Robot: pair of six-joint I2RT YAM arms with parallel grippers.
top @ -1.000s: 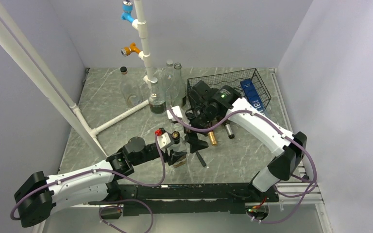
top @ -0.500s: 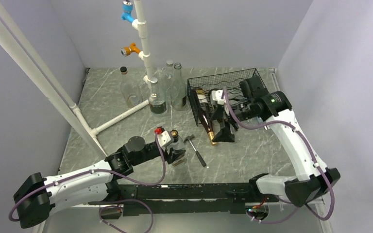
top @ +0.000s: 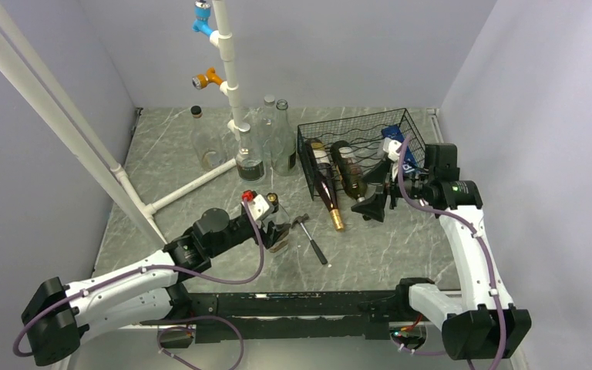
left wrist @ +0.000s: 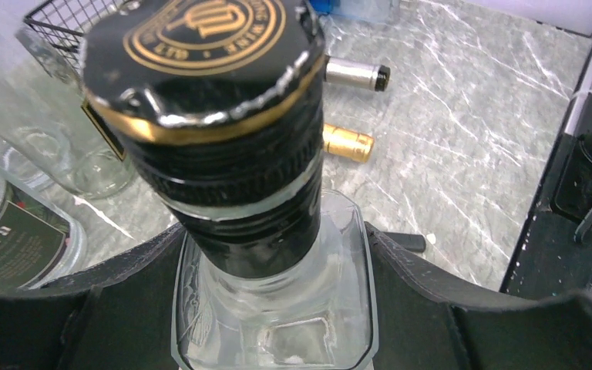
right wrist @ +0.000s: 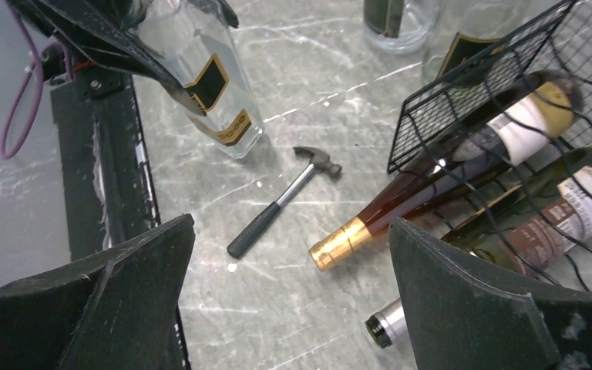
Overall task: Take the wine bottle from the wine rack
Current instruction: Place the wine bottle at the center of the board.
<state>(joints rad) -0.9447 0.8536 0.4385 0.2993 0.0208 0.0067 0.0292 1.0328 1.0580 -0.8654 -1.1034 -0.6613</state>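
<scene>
While the left gripper clamps a square bottle lower centre, the right gripper, jaws wide, hovers nearer the wine bottle, which lies in the wine rack, neck pointing down-frame toward it.

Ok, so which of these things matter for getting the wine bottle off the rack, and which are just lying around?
Job: wine rack, gold-capped wine bottle, silver-capped wine bottle, open right gripper.
Lying about: hammer, square bottle in left gripper, clear bottles at the back.

Black wire wine rack, glossy glass wine bottle, clear glass square bottle, smooth marbled table
</scene>
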